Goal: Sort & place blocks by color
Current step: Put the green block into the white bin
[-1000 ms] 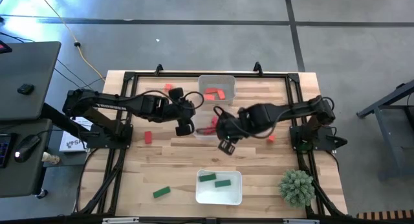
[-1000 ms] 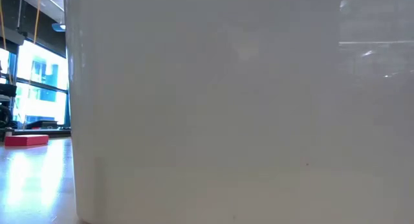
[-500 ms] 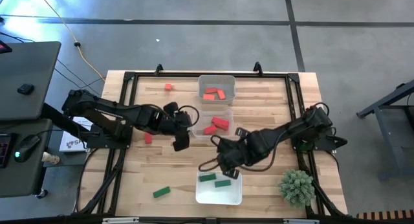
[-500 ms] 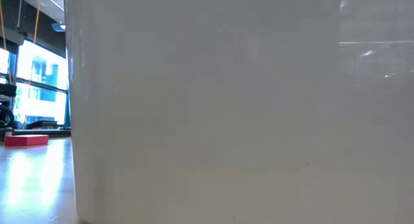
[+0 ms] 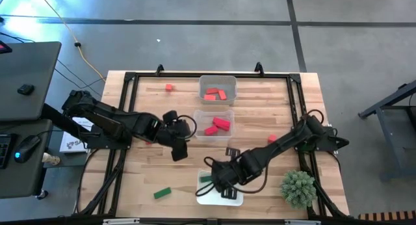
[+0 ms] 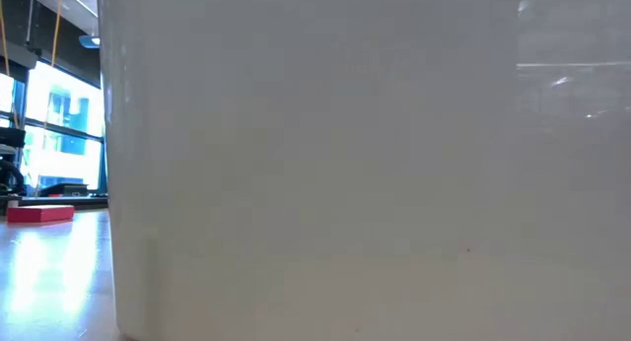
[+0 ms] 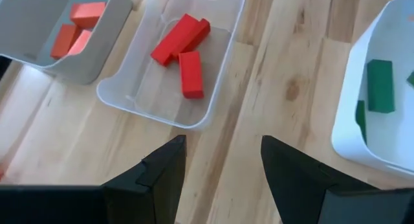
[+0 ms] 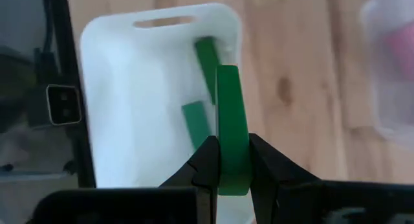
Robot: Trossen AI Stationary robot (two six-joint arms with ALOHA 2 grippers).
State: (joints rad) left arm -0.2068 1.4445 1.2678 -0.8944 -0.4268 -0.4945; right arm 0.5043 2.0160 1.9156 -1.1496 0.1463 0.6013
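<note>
Over the white tray [image 5: 235, 198] at the table's near edge hangs the right gripper [image 8: 231, 160], pinched shut on a green bar [image 8: 231, 123] held on edge between the fingers; below it, two green blocks [image 8: 196, 123] already in the tray.

Risks, as judged from this pose: released from this height, could bounce off the blocks beneath and hop the rim; released while the arm swings, could land on the wood beside the tray; being thin and gripped near one end, might pivot or stick to a pad and fall skewed; lowered too far, could strike the rim and shove the light tray off the table edge close by.

Near the clear tray [image 7: 213, 88] holding deep red blocks [image 7: 181, 39] waits the left gripper [image 7: 223, 160], parted halfway and holding nothing; close enough to the right arm's path back that a hasty retreat could clip it.

Still unsorted on the table: a green block [image 5: 162, 193] near the front left, an orange-red cube [image 5: 169, 87] at the back, another cube [image 5: 272, 139] to the right; farther tray [image 5: 228, 80] holding orange-red blocks [image 5: 214, 94].
</note>
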